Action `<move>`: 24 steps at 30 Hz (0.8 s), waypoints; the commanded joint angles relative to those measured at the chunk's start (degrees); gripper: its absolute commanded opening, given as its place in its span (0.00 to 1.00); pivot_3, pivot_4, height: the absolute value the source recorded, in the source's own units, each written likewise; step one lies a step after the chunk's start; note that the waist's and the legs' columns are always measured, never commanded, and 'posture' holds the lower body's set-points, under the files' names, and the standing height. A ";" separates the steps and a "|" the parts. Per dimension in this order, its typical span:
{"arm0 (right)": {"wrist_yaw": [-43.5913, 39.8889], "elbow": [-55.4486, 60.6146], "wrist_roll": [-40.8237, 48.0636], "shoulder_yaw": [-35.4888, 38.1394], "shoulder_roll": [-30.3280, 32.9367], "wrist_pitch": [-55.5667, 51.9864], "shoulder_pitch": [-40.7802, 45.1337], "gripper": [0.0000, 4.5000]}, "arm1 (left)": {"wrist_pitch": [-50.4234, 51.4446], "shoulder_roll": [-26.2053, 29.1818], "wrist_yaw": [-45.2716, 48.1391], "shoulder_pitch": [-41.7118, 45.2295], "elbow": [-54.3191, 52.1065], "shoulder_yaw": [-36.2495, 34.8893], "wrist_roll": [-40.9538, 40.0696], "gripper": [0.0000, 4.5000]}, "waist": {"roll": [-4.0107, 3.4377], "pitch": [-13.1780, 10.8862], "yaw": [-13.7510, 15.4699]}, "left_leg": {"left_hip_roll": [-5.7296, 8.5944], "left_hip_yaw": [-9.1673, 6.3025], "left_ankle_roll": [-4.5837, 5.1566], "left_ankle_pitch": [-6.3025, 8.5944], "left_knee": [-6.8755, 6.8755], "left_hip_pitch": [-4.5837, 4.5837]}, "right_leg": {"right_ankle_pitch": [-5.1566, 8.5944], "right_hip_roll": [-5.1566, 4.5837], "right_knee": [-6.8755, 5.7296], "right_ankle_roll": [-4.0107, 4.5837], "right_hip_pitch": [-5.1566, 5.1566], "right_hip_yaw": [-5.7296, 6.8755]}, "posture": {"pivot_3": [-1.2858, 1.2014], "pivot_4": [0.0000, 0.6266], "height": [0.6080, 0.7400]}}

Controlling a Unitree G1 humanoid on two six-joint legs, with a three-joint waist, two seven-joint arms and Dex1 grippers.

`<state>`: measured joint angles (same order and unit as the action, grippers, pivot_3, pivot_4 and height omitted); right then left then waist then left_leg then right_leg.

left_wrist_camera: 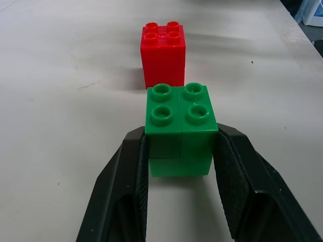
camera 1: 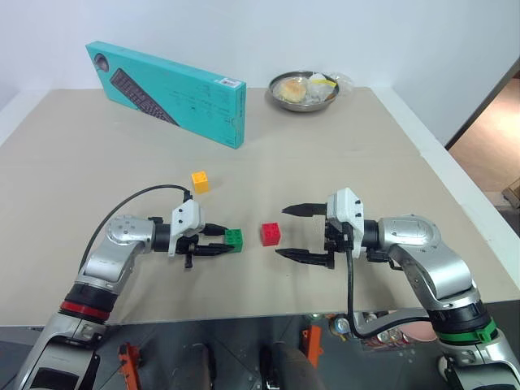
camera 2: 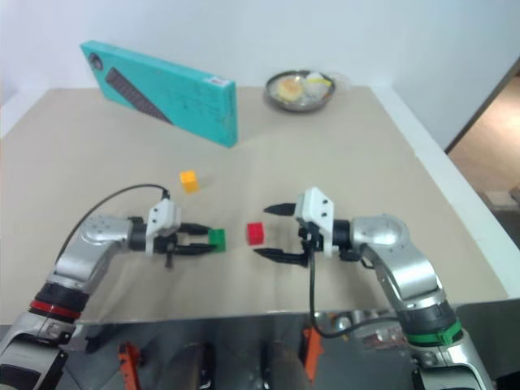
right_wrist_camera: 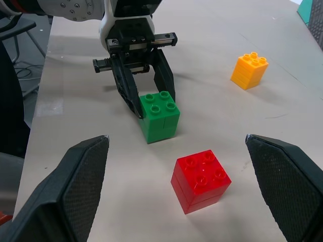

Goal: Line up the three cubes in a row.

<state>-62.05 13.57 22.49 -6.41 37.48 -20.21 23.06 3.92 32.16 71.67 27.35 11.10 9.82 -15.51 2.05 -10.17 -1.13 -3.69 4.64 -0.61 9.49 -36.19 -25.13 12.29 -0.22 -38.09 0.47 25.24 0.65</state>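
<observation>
The left tool point(camera 1: 221, 240) grips the green cube point(camera 1: 234, 238) on the counter point(camera 1: 366, 162), just beside the red cube point(camera 1: 271, 234). The right tool point(camera 1: 297, 233) gapes wide and empty around the red one. Farther back sits the yellow-orange cube point(camera 1: 200, 181), well apart. Pushing the green cube onward could knock the red askew.

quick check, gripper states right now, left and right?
Left gripper: shut on the green cube.
Right gripper: open, holding nothing; the red cube sits on the table by its fingers.
</observation>
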 commanded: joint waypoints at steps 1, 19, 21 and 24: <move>0.19 2.56 1.16 1.86 0.70 0.02 0.29 1.00 | -1.34 -0.58 -0.36 0.97 0.13 -0.59 0.27 0.28 | 0.00 0.00 0.00 | 0.00 0.00 0.00 0.00 0.00 0.00 | 0.00 0.00 0.00 0.00 0.00 0.00 | 0.52 0.24 1.00; 0.15 1.92 1.11 1.34 0.66 -0.35 1.03 1.00 | -1.32 0.36 -0.69 2.44 -0.45 -3.53 0.24 0.99 | 0.00 0.00 -0.01 | 0.00 -0.01 0.00 0.00 -0.02 -0.01 | -0.02 0.02 -0.01 -0.04 -0.01 0.00 | 0.52 0.24 1.00; 0.14 1.79 1.03 1.31 0.62 -0.21 1.05 1.00 | 0.32 1.26 -1.47 1.78 -2.23 -4.90 -0.69 0.99 | 0.00 0.00 -0.05 | -0.01 -0.01 0.00 0.00 -0.01 0.01 | -0.02 0.03 -0.01 -0.04 -0.01 -0.01 | 0.52 0.24 1.00; 0.30 1.63 0.92 1.26 0.44 -0.08 1.12 1.00 | 6.25 2.36 -5.30 -0.67 -6.95 -9.05 -4.18 0.99 | 0.00 0.00 -0.08 | -0.04 -0.03 0.00 0.00 0.00 0.00 | -0.02 0.05 -0.02 -0.02 0.00 0.01 | 0.52 0.24 1.00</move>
<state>-62.04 13.54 22.87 -6.42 37.74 -20.74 23.13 7.29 33.56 68.70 27.39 7.98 4.08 -17.08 2.05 -10.17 -1.21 -3.74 4.61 -0.61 9.49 -36.19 -25.13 12.28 -0.17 -38.11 0.45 25.24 0.66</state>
